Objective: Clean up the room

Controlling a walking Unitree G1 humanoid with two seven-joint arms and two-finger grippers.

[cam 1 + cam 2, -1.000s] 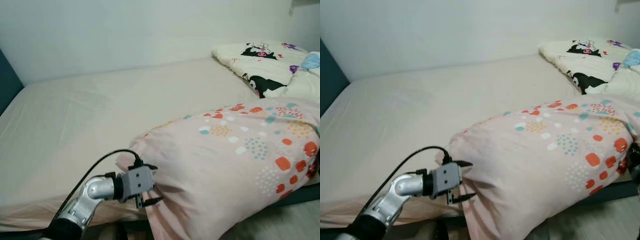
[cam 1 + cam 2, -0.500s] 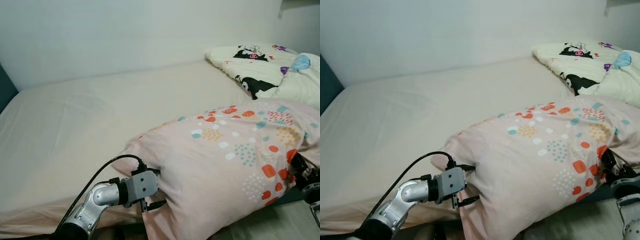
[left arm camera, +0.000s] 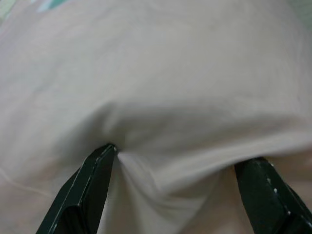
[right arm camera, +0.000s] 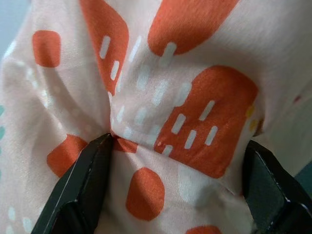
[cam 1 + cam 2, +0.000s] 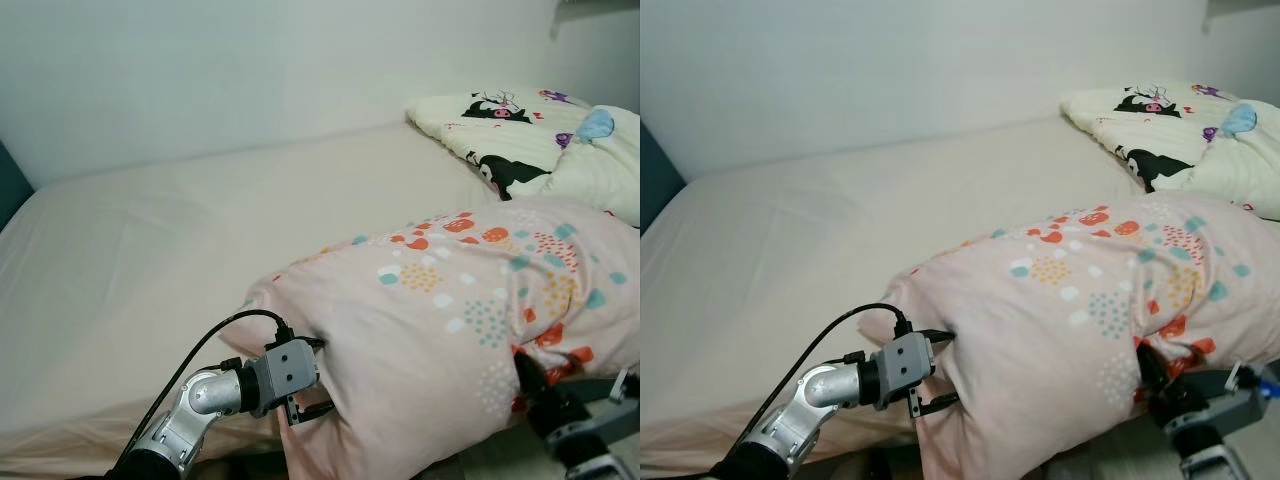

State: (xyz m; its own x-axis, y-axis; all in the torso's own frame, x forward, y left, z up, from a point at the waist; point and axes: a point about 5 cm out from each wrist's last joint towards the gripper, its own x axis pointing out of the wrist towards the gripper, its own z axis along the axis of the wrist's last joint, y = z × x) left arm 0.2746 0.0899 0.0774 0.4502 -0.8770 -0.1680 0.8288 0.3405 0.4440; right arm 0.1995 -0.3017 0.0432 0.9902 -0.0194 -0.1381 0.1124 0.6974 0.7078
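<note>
A big pink pillow [image 5: 460,300] printed with orange, teal and white dots lies across the near edge of the bed [image 5: 200,230]. My left gripper [image 5: 320,378] digs into its plain left end, fingers spread around a bulge of fabric, as the left wrist view [image 3: 175,161] shows. My right gripper [image 5: 530,375] holds the lower right end from beneath, pinching orange-patterned cloth between its fingers [image 4: 92,175]. Both grippers are shut on the pillow.
The cream sheet stretches back to a pale wall. A white duvet [image 5: 520,130] with black cartoon prints is bunched at the far right of the bed. A dark blue headboard edge [image 5: 8,180] stands at the left. A strip of floor [image 5: 480,465] lies below the pillow.
My right gripper has come into view from the right and moved left under the pillow's right end. The pillow lies in about the same place on the bed. The camera has turned slightly.
</note>
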